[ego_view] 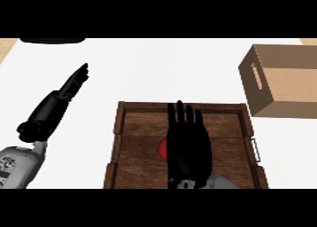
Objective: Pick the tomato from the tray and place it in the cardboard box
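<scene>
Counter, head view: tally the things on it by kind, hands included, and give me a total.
Tomato: 1
Wooden tray: 1
Cardboard box: 1
Hands: 2, left hand and right hand
Black object at the back left edge: 1
Total: 6

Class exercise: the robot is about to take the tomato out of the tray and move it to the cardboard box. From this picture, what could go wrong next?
1. The right hand lies straight-fingered over the tomato, hiding most of it, so the fingers might close off-centre and nudge it away.
2. The wooden tray has raised walls; a low lift could catch one.
3. The cardboard box stands apart to the right, so a short carry might miss its opening.
</scene>
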